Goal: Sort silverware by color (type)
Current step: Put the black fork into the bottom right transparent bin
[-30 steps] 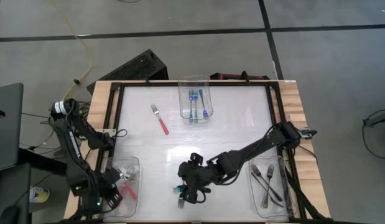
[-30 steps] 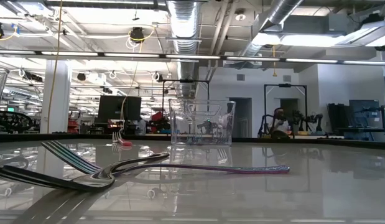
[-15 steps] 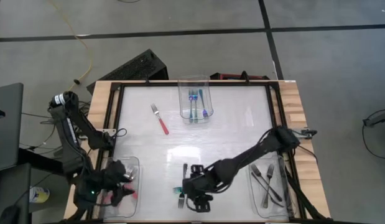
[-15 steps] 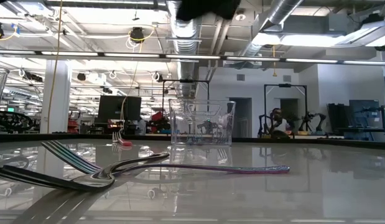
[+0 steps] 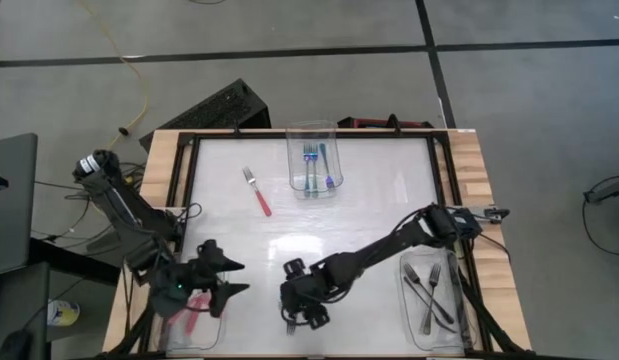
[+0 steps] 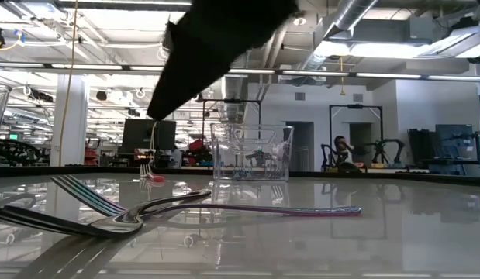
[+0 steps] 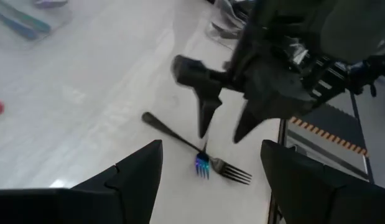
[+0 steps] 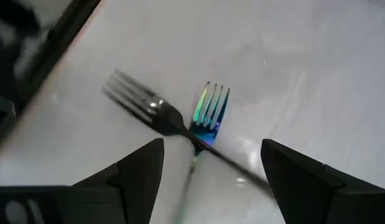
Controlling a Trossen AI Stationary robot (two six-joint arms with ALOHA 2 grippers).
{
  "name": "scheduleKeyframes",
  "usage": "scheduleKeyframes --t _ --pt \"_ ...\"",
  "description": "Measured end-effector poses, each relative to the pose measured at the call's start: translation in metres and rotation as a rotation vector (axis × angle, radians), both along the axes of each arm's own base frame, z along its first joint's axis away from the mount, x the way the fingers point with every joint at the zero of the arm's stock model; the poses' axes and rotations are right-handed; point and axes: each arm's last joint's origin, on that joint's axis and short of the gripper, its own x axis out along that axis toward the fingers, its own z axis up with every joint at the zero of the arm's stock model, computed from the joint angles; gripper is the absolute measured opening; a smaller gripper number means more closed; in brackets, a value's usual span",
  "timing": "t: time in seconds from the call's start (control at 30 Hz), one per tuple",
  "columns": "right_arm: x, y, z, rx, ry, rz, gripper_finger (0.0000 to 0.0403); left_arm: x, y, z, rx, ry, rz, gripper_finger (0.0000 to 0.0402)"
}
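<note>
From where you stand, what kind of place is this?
Probably a robotics lab or workshop: exposed ceiling ducts and strip lights overhead, equipment racks with monitors behind, and a framed white table where two robot arms sort forks into a clear bin.

Three clear bins (image 5: 313,160), two arms (image 5: 394,245) (dark), one red-handled fork (image 5: 257,192) loose on the table (image 5: 369,195)

No readable text, label, brand, number or sign anywhere on the table, bins, forks or arms.
</note>
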Motion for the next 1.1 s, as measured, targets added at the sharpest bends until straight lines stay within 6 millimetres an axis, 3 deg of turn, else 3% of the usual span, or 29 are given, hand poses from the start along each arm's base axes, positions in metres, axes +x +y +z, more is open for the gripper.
scheduleKeyframes --t 0.2,0.37,0.57,0.67,0.8,1.0,1.1 --pt "0.004 -0.014 -0.005 -0.208 -0.047 0.333 0.0290 0.012 0.006 0.003 -0.016 -0.001 -0.028 0.0256" --pt "0.010 -0.025 -0.028 -0.282 -0.025 0.507 0.0290 0.012 0.006 0.003 -0.021 -0.008 -0.014 0.0256" --pt "0.020 -0.034 -0.058 -0.307 0.007 0.562 0.0287 0.013 0.007 0.004 -0.044 -0.029 0.037 0.0256" --pt "0.018 -0.037 -0.060 -0.300 0.045 0.565 0.0269 0.013 0.007 0.004 -0.064 -0.034 0.044 0.0256" --pt "0.016 -0.037 -0.067 -0.283 0.083 0.578 0.0206 0.013 0.007 0.004 -0.070 -0.042 0.062 0.0256" --pt "0.015 -0.040 -0.069 -0.215 0.124 0.514 0.0042 0.014 0.009 0.004 -0.059 -0.052 0.081 0.0256" --pt "0.016 -0.049 -0.066 -0.149 0.170 0.414 0.0021 0.015 0.011 0.004 -0.044 -0.046 0.095 0.0256"
